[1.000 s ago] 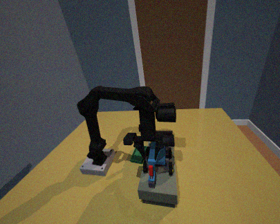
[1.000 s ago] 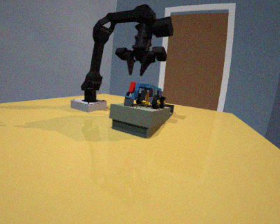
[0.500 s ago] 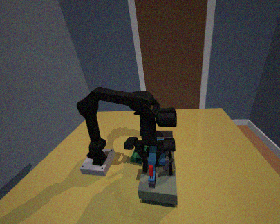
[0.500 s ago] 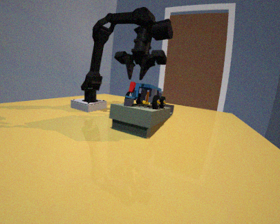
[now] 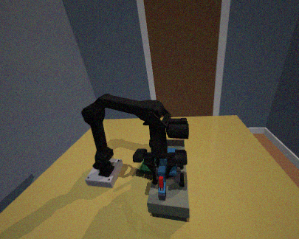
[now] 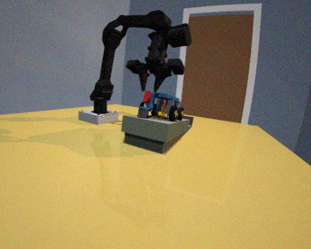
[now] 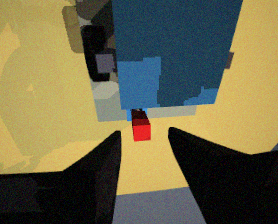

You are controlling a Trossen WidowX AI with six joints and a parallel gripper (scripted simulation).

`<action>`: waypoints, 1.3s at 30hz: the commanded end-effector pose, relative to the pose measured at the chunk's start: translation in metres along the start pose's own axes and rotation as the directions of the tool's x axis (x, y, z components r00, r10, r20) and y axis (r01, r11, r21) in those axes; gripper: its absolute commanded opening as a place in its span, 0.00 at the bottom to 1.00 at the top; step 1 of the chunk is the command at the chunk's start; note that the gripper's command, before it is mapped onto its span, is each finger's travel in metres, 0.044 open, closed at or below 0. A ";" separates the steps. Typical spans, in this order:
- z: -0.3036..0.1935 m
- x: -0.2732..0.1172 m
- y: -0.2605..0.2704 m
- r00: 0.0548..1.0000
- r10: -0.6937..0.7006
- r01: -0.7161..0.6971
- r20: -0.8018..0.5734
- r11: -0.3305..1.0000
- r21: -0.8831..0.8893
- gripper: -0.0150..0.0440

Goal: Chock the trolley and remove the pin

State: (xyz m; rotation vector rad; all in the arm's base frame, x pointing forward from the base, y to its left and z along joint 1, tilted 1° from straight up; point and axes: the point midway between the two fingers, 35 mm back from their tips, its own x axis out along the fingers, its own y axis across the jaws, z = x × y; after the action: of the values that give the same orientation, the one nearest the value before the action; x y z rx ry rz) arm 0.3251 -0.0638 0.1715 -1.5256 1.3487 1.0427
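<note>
The blue trolley (image 5: 172, 170) (image 6: 167, 96) (image 7: 175, 35) stands on the grey ramp (image 5: 168, 205) (image 6: 144, 126). The red-headed stop pin (image 5: 161, 181) (image 6: 147, 96) (image 7: 142, 133) stands in its holder at the uphill end. My gripper (image 5: 161, 175) (image 6: 150, 91) (image 7: 144, 134) is open and empty, pointing down. In the wrist view the pin head appears between the two fingertips; in the exterior view the tips are slightly above it. A yellow-orange upright piece (image 6: 163, 107), probably the chock, shows among the wheels; its contact with a wheel cannot be made out. The green tray (image 5: 145, 166) is partly hidden behind the gripper.
The arm's pale base (image 5: 104, 177) (image 6: 98, 116) stands left of the ramp in the top and exterior views. The trolley's dark wheels (image 5: 181, 179) (image 6: 173, 114) stand close beside the body. The pin's holder (image 5: 162, 195) (image 6: 143, 113) rises from the ramp near its uphill edge.
</note>
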 end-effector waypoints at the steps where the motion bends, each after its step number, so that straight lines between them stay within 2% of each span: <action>1: 0.000 0.006 0.001 1.000 0.008 -0.008 -0.002 1.000 -0.008 0.58; 29: 0.000 0.041 0.002 1.000 0.008 -0.008 -0.003 1.000 -0.008 0.58; 33: -0.001 0.038 0.000 1.000 0.002 -0.002 -0.004 1.000 0.000 0.40; 39: -0.001 0.038 0.000 1.000 0.002 -0.002 -0.004 1.000 0.000 0.33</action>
State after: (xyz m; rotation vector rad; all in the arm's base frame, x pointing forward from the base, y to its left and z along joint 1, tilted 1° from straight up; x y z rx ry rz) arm 0.3271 -0.0762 0.1356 -1.5262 1.3559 1.0453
